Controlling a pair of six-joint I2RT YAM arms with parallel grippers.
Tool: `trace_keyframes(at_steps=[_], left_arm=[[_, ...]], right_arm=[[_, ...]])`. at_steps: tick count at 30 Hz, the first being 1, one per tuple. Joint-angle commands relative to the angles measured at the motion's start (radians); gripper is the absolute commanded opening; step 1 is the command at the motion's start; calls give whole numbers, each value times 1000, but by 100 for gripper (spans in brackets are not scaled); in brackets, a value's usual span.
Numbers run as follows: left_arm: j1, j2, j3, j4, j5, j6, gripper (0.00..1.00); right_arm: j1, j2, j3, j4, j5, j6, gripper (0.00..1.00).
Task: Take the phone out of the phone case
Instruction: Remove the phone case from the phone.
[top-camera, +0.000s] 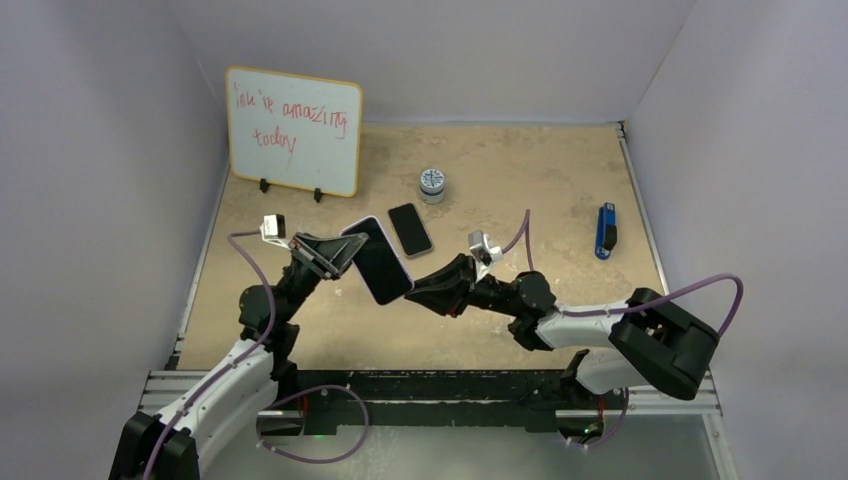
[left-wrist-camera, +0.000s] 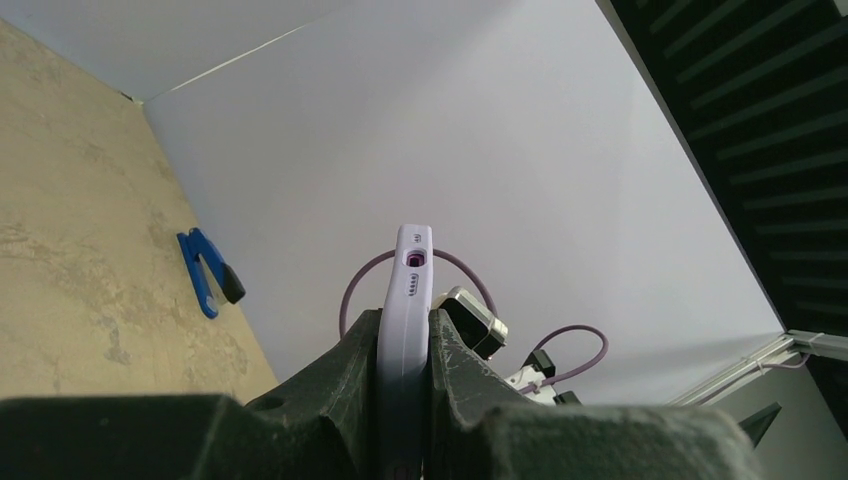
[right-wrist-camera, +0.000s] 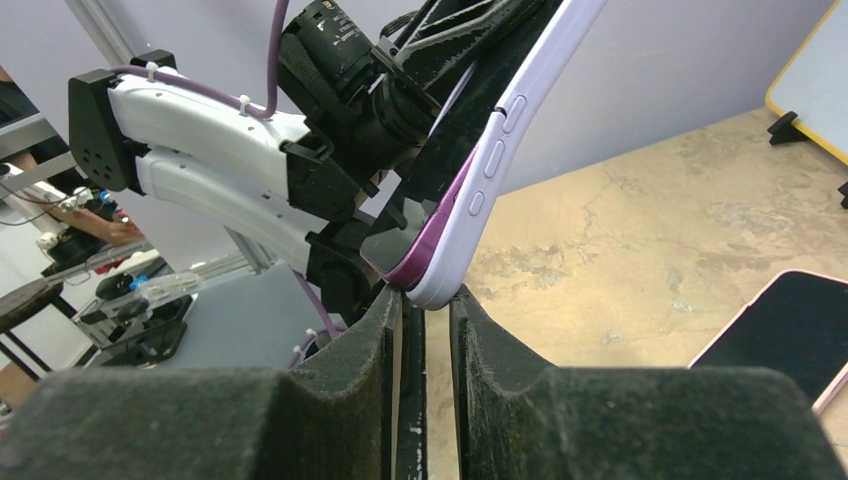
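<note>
A lavender phone case (top-camera: 380, 262) with a dark face is held tilted in the air above the table's middle. My left gripper (top-camera: 345, 255) is shut on its upper left part; in the left wrist view the case (left-wrist-camera: 410, 270) stands edge-on between the jaws of that gripper (left-wrist-camera: 405, 325). My right gripper (top-camera: 415, 290) pinches the case's lower corner, and the right wrist view shows the gripper's (right-wrist-camera: 427, 300) tips closed on that corner of the case (right-wrist-camera: 500, 140). A black-screened phone (top-camera: 410, 229) with a pink rim lies flat on the table just behind, also in the right wrist view (right-wrist-camera: 785, 325). The held case has a phone in it.
A small whiteboard (top-camera: 293, 130) with red writing stands at the back left. A small round tin (top-camera: 433, 184) sits behind the flat phone. A blue tool (top-camera: 605, 230) lies at the right, near the wall. White walls enclose the table on three sides.
</note>
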Motion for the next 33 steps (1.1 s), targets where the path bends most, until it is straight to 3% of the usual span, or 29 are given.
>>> trace_keyframes(at_steps=[1,19,24,33], left_arm=[[-16,-15,12,154,63,-94,0],[-40,28,8,188,67,-81,0],[-98,53,5,156,24,-26,0],[-257,196,11,301,-46,5,0]], right_arm=[[-28,9,42,-9,121,-37,17],[-37,14,87,-41,129,48,15],[-37,3,90,-36,155,79,15],[-47,-21,50,-52,284,128,15]])
